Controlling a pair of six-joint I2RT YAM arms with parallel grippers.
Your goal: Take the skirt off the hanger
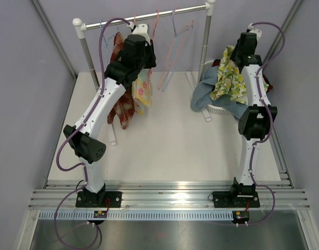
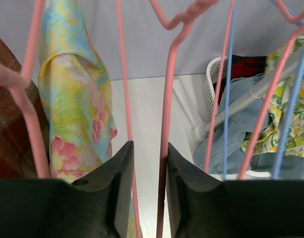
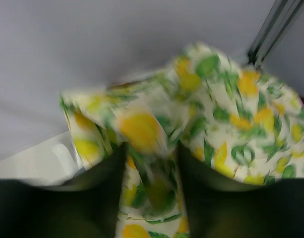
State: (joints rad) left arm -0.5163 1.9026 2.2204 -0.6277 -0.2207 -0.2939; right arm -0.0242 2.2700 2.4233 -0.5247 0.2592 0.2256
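The lemon-print skirt (image 1: 228,78) hangs from my right gripper (image 1: 236,52), which is letting go of a bunch of its cloth above the white basket (image 1: 215,110). In the right wrist view the skirt (image 3: 216,109) fills the space between and above the jaws of the right gripper (image 3: 152,148). My left gripper (image 1: 140,32) is up at the rack rail among the hangers. In the left wrist view the left gripper (image 2: 149,148) is open, with a bare pink hanger (image 2: 166,99) running between the jaws against the right finger. The skirt also shows at the right of that view (image 2: 290,109).
A rack rail (image 1: 149,15) spans the back, carrying a red plaid garment (image 1: 123,109), a pastel floral garment (image 1: 142,91) and bare pink and blue hangers (image 1: 172,47). A denim garment (image 1: 206,91) drapes over the basket. Grey walls close both sides.
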